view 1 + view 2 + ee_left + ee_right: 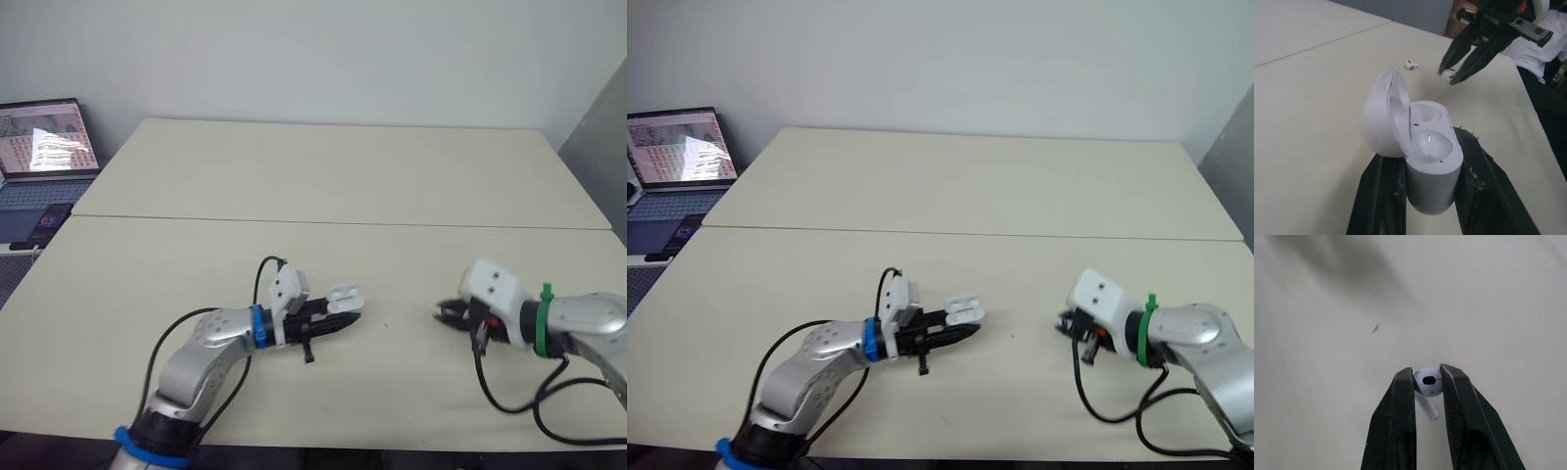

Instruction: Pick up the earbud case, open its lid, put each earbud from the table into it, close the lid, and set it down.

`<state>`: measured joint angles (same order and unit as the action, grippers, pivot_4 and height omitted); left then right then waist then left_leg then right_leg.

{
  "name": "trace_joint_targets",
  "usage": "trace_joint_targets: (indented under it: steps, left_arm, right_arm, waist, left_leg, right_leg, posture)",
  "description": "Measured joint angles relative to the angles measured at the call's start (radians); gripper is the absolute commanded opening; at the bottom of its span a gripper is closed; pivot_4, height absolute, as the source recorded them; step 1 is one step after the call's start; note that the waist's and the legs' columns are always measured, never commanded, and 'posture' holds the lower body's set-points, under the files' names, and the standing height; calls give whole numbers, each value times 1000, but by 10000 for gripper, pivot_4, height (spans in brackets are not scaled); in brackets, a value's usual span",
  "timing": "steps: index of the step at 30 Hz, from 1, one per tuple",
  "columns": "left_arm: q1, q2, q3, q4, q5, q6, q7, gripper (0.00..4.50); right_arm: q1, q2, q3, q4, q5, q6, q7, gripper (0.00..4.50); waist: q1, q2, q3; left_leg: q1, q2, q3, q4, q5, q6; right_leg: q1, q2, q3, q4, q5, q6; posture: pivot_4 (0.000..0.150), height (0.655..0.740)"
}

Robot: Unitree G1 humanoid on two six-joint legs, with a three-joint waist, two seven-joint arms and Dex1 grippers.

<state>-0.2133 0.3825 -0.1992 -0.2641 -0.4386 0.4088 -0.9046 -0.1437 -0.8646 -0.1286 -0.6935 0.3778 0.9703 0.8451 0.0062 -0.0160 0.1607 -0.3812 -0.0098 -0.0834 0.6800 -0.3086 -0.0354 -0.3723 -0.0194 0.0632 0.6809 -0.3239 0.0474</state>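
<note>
So the earbud case (1430, 161) is already picked up and its lid is flipped open. It sits just above the tabletop (323, 176), in the near half and around the middle of the near edge. The left gripper (333, 311) has its two black fingers clamped on the lower body of the case, one on each side. Both sockets inside look empty to me, so no bud is in yet.

Over toward the near right corner, the right gripper (446, 312) has its jaws pinched on one earbud (1428, 380), head between the tips and stem hanging below. Can't tell if it's actually off the surface or just grabbed. The second earbud (1410, 64) is lying loose on the tabletop, near the right gripper.

My read: pickup and lid are done and the first bud is grabbed. What's left is seating that bud, fetching and seating the other one, closing the lid, then setting the case down. Not quite halfway, I'd say.
</note>
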Motion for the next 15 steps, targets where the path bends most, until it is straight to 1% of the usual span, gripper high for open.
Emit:
trace_joint_targets:
  steps: [4,6,9,10,15]
  left_arm:
    - [-66,-108,-18,47,37,-8,89,8219]
    - [-91,-169,-39,72,63,-26,132,8219]
    - [-146,-241,-57,138,118,-77,197,8219]
    - [-165,-261,-58,159,136,-95,217,8219]
    - [-237,-337,-50,279,210,-191,322,8219]
  right_arm:
    - [-45,198,-134,54,118,-29,-59,3801]
    - [-72,290,-168,70,178,-47,-97,3801]
    - [-132,426,-201,71,277,-68,-178,3801]
    - [-151,449,-202,70,306,-69,-203,3801]
    - [-218,605,-193,80,373,-106,-357,3801]
  waist:
    - [-5,-1,0]
    - [-7,0,0]
    - [-9,0,0]
    - [-9,0,0]
    - [-9,0,0]
  left_leg:
    - [0,1,1,0,0,0]
    - [0,1,1,0,0,0]
    - [0,1,1,0,0,0]
    - [0,1,1,0,0,0]
    - [0,1,2,-1,0,0]
  right_leg:
    - [-1,1,0,1,0,0]
    - [-1,1,1,1,0,0]
    - [-2,1,0,2,0,0]
    - [-2,1,0,2,0,0]
    - [-3,1,0,2,0,0]
  posture:
    - [1500,7400]
    - [1500,7400]
    - [1500,7400]
    - [1500,7400]
    - [1500,7400]
